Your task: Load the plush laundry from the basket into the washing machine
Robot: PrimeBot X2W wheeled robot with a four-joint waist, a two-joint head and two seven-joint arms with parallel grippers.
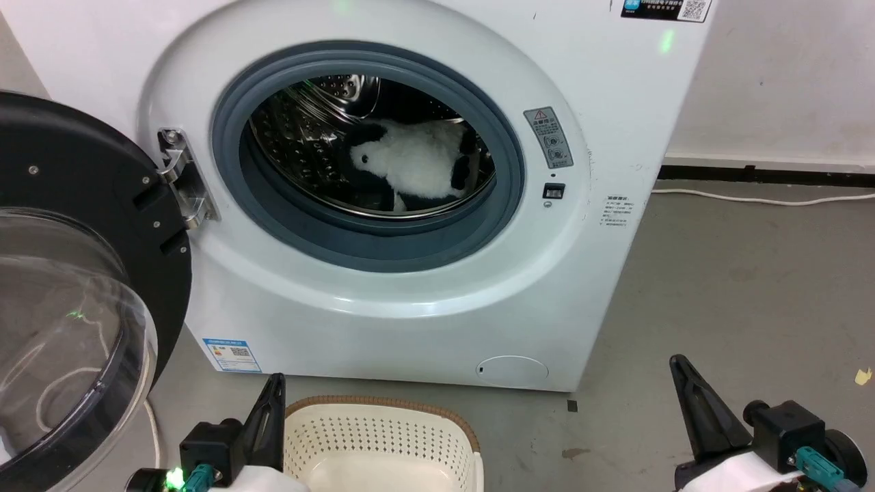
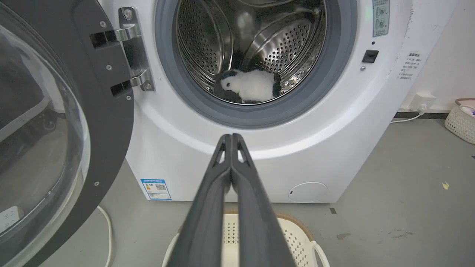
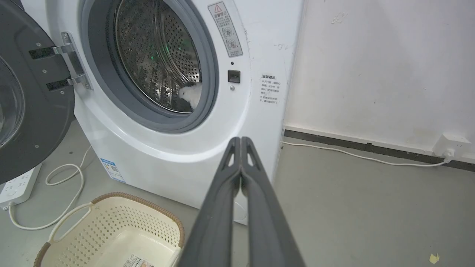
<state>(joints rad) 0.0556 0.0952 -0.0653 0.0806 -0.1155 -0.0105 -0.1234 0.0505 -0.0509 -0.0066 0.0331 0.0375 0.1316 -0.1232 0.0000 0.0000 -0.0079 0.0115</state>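
As it lies low in the steel drum [image 1: 301,130], the plush laundry [image 1: 417,167] sits toward 5 o'clock of the round opening in the head view, white body uppermost and black limbs against the perforated metal. A grey door seal [image 1: 383,242] rings the drum, set in the white front of the washing machine [image 1: 410,321]. At 9 o'clock of the opening a metal hinge [image 1: 183,179] carries the door [image 1: 82,205], which stands wide open, its clear dome facing the camera. At 3 o'clock of the opening a warning label [image 1: 549,137] is fixed to the front panel.

On the grey floor [image 1: 718,287], at 6 o'clock of the machine, stands the basket [image 1: 383,432], apart from the plush, with its brown rim and perforated wall in view; the right wrist view shows a label on its bottom.

Left gripper [image 1: 276,380]: at 9 o'clock of the basket, just beside its rim, fingers pressed together and gripping nothing. Right gripper [image 1: 678,363]: at 3 o'clock of the basket, well apart from it, fingers likewise pressed together around nothing. Both point toward the machine.

A white cable [image 1: 759,199] runs along the floor at the wall's foot, at 3 o'clock of the machine.
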